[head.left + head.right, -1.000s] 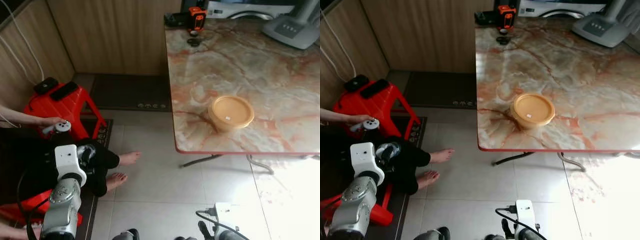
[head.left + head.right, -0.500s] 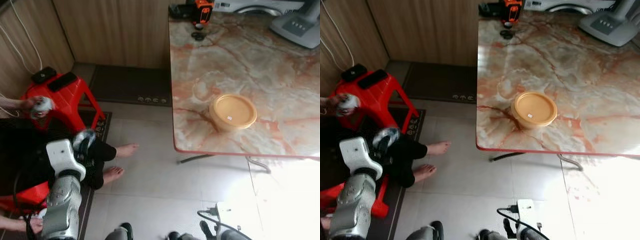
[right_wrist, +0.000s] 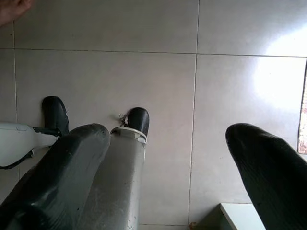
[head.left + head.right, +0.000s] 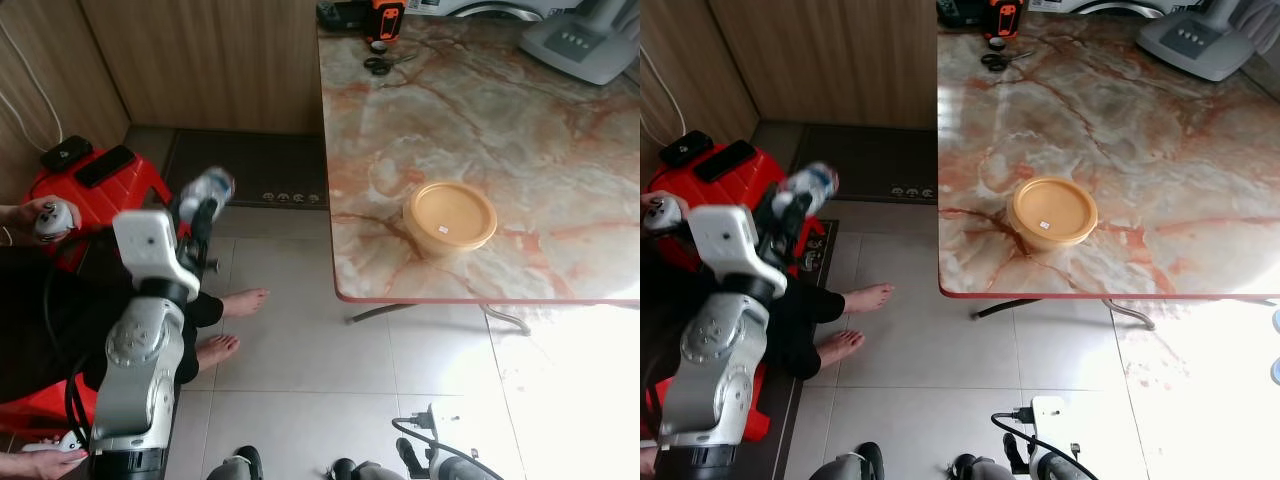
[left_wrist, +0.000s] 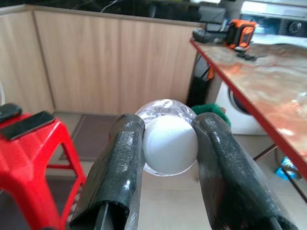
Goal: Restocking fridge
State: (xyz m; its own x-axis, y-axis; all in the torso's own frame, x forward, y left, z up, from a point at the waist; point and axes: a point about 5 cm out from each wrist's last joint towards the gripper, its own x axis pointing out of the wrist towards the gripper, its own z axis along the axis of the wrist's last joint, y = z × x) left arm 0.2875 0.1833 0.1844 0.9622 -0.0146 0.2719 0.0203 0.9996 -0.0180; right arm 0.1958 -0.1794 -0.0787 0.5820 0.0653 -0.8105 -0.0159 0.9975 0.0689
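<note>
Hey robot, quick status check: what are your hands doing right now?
Left hand shut on clear bottle, raised beside the red stool. Right hand open, idle over floor. Seated person's feet below.

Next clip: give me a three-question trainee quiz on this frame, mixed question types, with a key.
1. True or false: the left tool is shut on a bottle.
2. The tan lidded container sits: A) on the red stool, B) near the marble table's front edge, C) on the floor.
3. Fill in: the right tool hangs open above the ___ floor.

Key: 1 true; 2 B; 3 tiled.
</note>
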